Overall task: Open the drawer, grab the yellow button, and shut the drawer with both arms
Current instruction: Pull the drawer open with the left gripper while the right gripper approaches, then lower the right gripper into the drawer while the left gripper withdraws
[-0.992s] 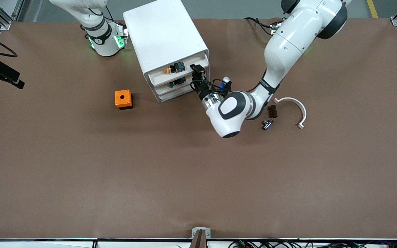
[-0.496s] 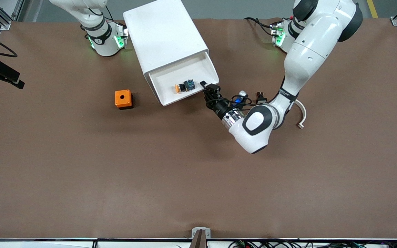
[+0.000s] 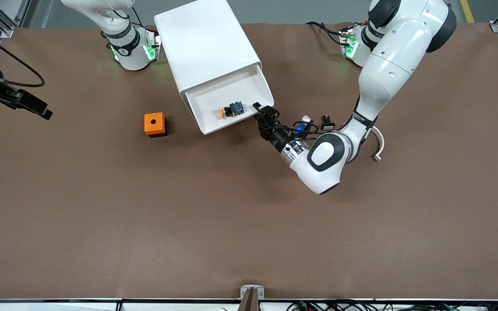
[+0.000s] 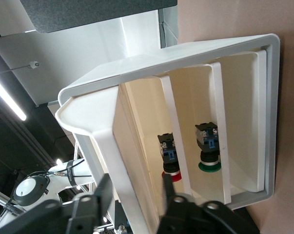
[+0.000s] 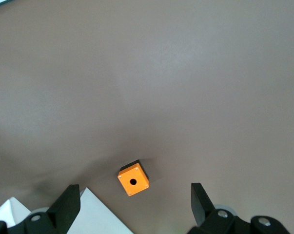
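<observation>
I see the drawer [image 3: 231,101] pulled out of the top of the white cabinet [image 3: 205,47], sticking out toward the front camera; the button [image 3: 231,109] lies inside it on the tray floor, orange cap pointing to the right arm's end of the table. My left gripper [image 3: 261,113] sits at the drawer's front corner, the one toward the left arm's end of the table; in the left wrist view its two fingers [image 4: 104,190] stand on either side of the drawer's front wall [image 4: 117,161], one outside and one inside, and it is opening to let go of the drawer's lip. That same view shows the lower drawers with a red-capped part [image 4: 168,153] and a green-capped part [image 4: 208,146].

My right gripper [image 5: 134,207] is up high near the table edge at the right arm's end, well away from the cabinet; its fingers are spread wide and it holds nothing. The orange cube [image 3: 154,124] with a hole sits on the table [image 3: 145,216] beside the cabinet, toward the right arm's end; a white curved bracket [image 3: 378,144] and a small black part [image 3: 327,123] lie near the left arm.
</observation>
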You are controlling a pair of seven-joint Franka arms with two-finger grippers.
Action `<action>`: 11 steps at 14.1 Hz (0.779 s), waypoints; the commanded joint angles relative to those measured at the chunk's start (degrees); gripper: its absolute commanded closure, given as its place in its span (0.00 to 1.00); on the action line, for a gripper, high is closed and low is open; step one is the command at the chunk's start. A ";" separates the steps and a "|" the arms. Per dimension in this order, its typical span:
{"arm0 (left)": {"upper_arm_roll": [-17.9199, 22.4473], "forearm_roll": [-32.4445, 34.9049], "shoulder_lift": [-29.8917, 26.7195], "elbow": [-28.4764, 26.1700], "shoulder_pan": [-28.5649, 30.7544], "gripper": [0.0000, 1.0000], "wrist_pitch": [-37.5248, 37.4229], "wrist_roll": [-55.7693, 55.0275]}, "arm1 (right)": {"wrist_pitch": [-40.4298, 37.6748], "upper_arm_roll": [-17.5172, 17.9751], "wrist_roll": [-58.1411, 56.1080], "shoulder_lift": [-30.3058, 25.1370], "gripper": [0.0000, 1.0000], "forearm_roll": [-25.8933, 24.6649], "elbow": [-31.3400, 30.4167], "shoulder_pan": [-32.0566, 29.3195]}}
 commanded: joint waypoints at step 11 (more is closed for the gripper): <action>-0.14 10.10 -2.44 10.45 3.52 0.00 -3.27 46.51 | -0.74 -0.18 24.24 14.74 0.00 -0.97 1.97 14.93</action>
